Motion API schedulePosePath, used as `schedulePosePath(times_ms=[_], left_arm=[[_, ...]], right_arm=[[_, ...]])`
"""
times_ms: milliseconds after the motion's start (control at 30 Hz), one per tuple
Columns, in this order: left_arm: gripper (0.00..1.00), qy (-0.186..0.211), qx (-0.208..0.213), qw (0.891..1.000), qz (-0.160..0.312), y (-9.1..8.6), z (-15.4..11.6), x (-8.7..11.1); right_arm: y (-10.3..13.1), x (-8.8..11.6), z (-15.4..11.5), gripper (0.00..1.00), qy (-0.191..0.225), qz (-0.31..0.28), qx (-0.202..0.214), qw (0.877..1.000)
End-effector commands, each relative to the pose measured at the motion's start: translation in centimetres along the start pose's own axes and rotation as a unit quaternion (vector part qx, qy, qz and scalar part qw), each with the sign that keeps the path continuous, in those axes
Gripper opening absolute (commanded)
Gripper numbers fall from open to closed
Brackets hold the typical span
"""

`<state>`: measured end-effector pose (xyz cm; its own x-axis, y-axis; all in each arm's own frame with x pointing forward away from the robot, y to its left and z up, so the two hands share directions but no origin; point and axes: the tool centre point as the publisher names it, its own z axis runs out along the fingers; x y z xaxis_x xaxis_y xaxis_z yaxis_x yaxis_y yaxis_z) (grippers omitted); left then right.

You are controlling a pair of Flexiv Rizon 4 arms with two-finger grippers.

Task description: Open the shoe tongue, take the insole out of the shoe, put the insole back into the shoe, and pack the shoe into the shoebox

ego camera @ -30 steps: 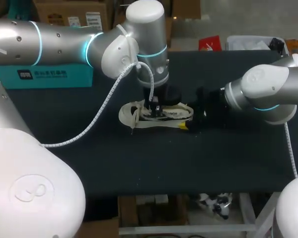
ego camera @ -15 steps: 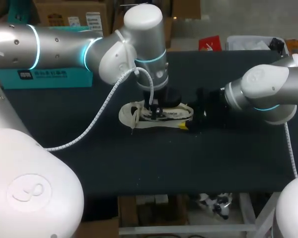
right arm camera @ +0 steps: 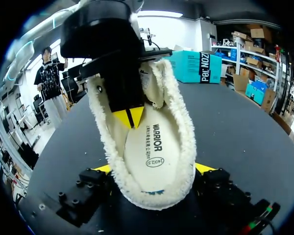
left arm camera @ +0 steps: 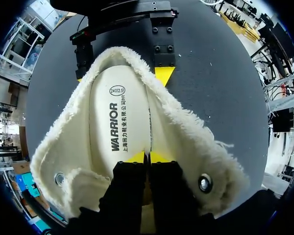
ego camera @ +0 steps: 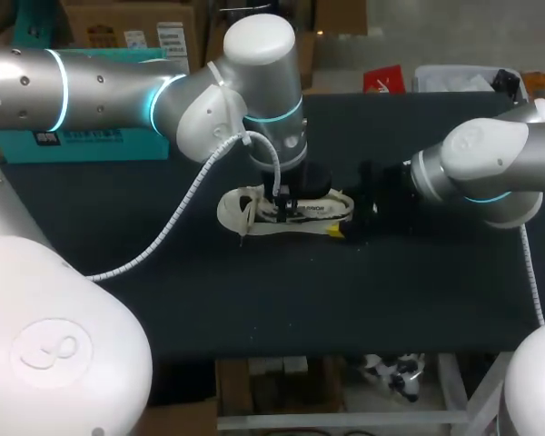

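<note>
Yellow-tipped fingers of the left gripper (left arm camera: pixel 147 157) are pressed almost together inside the mouth of a cream, fleece-lined shoe (left arm camera: pixel 186 132). The long edge of a white, oval, printed insole (left arm camera: pixel 115 122) is led straight into the thin slit between those tips, but the insole is not yet pinched there. The right gripper (right arm camera: pixel 154 169) is set at the heel, with one yellow tip on each side of the fleece collar, and the shoe is clamped between its fingers from both sides.

A black, cloth-covered table (ego camera: pixel 254 300) is shown under everything. The shoe (ego camera: pixel 241 209) is laid on it near the middle, sole down, with the toe turned toward the left arm's side and the heel toward the right gripper (ego camera: pixel 345 225). The left gripper (ego camera: pixel 282 195) is held over it, pointed down into the opening.

A teal cardboard shoebox (ego camera: pixel 118 145) is placed at the far left part of the table, well apart from the shoe and partly hidden by the left arm. From the right wrist, the shoebox (right arm camera: pixel 191 67) is seen beyond the shoe's toe. What lies in it cannot be told. Inside the shoe, the insole (right arm camera: pixel 152 142) is seen lying along the bottom, ringed by fleece, and is met by the left gripper's tips about midway along its length.
</note>
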<state>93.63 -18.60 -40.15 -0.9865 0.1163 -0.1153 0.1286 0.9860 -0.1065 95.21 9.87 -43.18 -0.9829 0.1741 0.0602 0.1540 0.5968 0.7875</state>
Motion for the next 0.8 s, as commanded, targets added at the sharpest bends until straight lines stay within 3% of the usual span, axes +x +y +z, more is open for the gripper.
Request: schedulePosePath(times_ms=[33, 200, 367, 800], left_arm=[[0.11, -0.013, -0.006, 1.0, -0.004, -0.1, 3.8, 0.5], [0.1, -0.019, -0.008, 1.0, -0.009, 0.1, 4.8, -0.2], [0.23, -0.027, -0.01, 1.0, -0.01, 0.3, 5.7, -0.8], [0.21, -0.061, -0.025, 0.998, -0.01, 0.8, 9.0, -3.0]], right_arm=[[-0.6, -0.1, 0.4, 0.0, 0.001, 0.0, -0.001, 1.0], [-0.6, -0.1, 0.4, 0.0, 0.001, 0.0, -0.001, 1.0], [-0.6, -0.1, 0.4, 0.0, 0.001, 0.0, -0.001, 1.0], [-0.6, -0.1, 0.4, 0.0, 0.001, 0.0, -0.001, 1.0]])
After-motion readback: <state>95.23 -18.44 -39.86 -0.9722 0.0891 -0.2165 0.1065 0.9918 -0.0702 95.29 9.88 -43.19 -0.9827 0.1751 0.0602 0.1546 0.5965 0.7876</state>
